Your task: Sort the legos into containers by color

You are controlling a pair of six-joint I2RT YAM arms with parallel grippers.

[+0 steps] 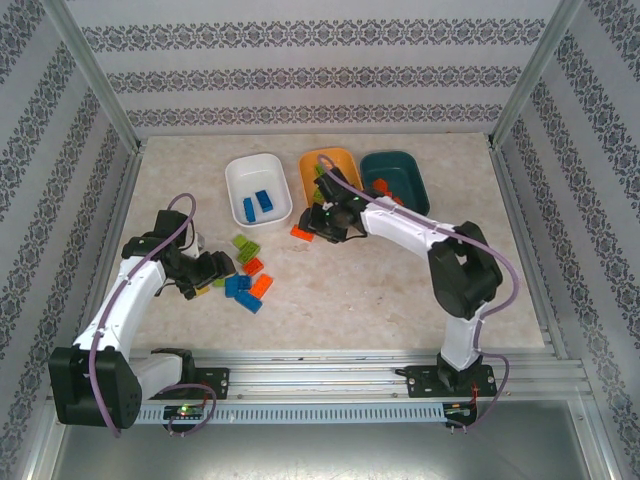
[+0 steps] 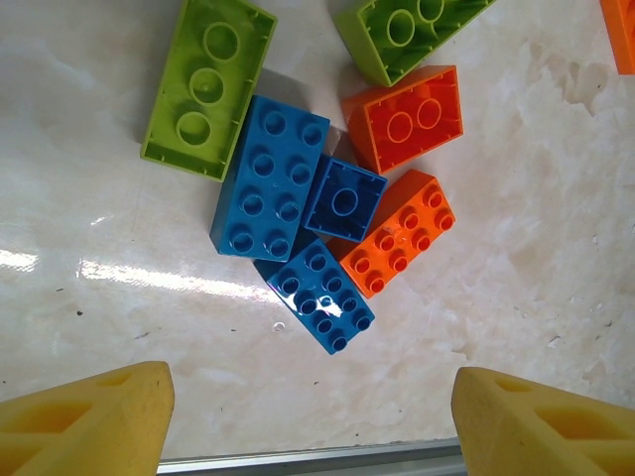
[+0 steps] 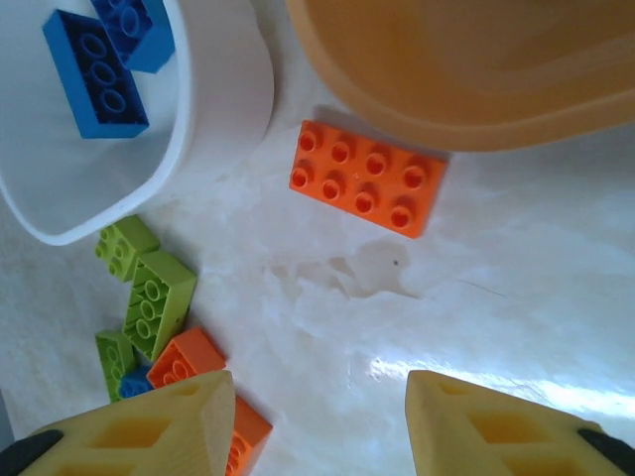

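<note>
My left tool (image 2: 308, 421) hangs spread and empty above a loose cluster of blue, orange and green legos (image 2: 298, 218) on the counter (image 2: 119, 327). The white dish (image 3: 223, 99) holds two blue bricks (image 3: 97, 74). My right tool (image 3: 319, 416) is spread and empty near an orange brick (image 3: 367, 178) lying just beside the orange dish (image 3: 446, 79). The teal dish (image 1: 410, 168) sits rightmost.

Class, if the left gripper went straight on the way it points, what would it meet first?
Most likely the nearest blue brick, though depth is unclear: perhaps bare table just short of it.
</note>
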